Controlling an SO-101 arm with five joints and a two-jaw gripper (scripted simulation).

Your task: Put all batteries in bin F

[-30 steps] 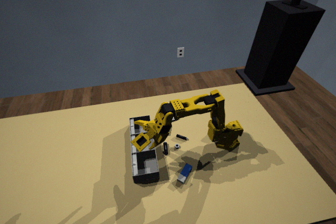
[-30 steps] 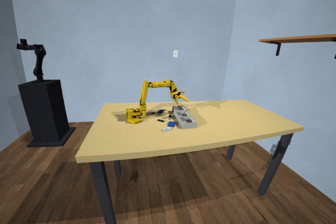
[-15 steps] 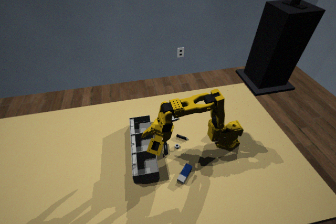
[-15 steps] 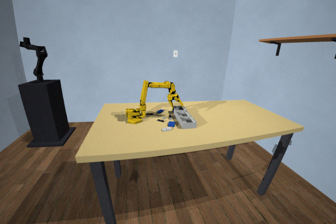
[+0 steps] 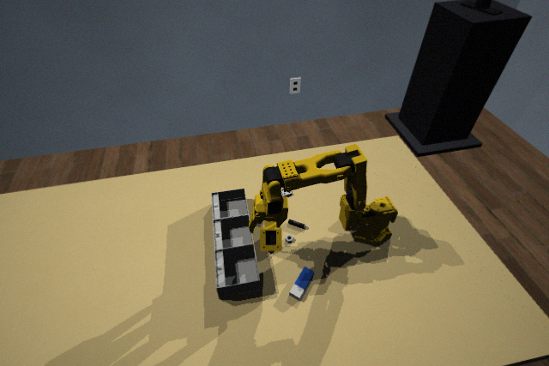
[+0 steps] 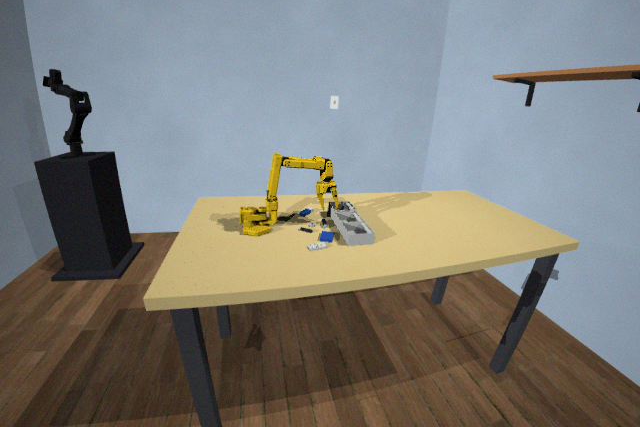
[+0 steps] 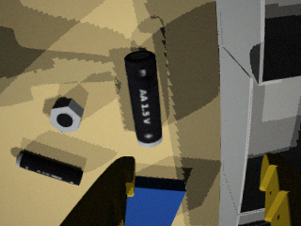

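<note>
A black battery (image 7: pixel 143 97) lies on the table close beside the grey wall of the row of three bins (image 7: pixel 235 88) (image 5: pixel 216 242) (image 6: pixel 358 238). In the top view my arm hides it. A second black battery (image 7: pixel 49 166) (image 5: pixel 297 224) (image 6: pixel 306 230) lies farther from the bins. My gripper (image 7: pixel 196 166) (image 5: pixel 262 244) (image 6: pixel 329 211) points down at the table beside the bins, just short of the near battery. Its fingers stand apart, one over the table and one over the bin's edge, and they hold nothing. I cannot read the bin letters.
A grey hex nut (image 7: pixel 67 115) (image 5: pixel 289 238) lies between the two batteries. A blue block (image 7: pixel 153 209) lies under my gripper. A blue and white eraser (image 5: pixel 302 283) lies near the end of the bin row. The arm's base (image 5: pixel 368 220) stands to the right.
</note>
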